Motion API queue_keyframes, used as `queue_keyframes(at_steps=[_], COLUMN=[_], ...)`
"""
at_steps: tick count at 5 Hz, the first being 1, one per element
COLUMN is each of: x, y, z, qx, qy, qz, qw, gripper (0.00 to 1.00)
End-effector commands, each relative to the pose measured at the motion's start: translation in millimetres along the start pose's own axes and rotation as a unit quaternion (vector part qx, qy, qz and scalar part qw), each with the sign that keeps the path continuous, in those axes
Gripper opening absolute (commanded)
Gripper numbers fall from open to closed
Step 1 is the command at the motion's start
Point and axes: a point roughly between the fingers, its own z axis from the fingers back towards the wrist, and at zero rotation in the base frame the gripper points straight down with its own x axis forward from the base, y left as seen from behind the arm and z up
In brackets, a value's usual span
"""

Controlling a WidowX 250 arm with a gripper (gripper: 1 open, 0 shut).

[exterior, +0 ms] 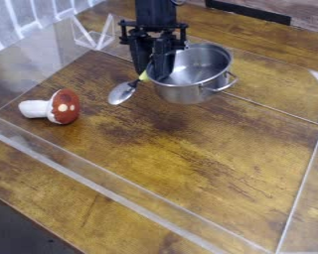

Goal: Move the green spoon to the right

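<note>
Hanging from end effector (151, 67), green spoon (132, 86)

Worn wooden tabletop (189, 149), dark-stained, grain running diagonally — scuffed pale patches near centre. Clear plastic walls (108, 189) ring it, catching white glare at the upper left. Beyond the near edge — dark floor.

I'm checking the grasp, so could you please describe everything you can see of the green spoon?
The green spoon has a pale yellow-green handle and a shiny silver oval bowl, metal by its look. It slants, bowl low and to the left near the wooden table, handle rising to the right. The gripper is shut on the handle's upper part, hiding it. The steel pot is right beside it; contact is unclear.
</note>
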Motion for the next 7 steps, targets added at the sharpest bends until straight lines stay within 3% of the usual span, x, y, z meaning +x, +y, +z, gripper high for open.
queue_keyframes(at_steps=[1,3,4,6,7], x=[2.2,-0.1,-3.7,-25.2,-26.4], y=[-3,-11,-12,-43,-49], z=[27.8,29.8,29.1,16.9,11.8], qx=[0.009,0.012,0.014,0.008,0.009], qy=[-0.028,-0.016,-0.007,-0.004,-0.001], qz=[-0.022,-0.079,-0.12,-0.149,-0.156], qw=[0.9993,0.9967,0.9926,0.9888,0.9878], gripper=[0.0,0.0,0.0,0.0,0.0])
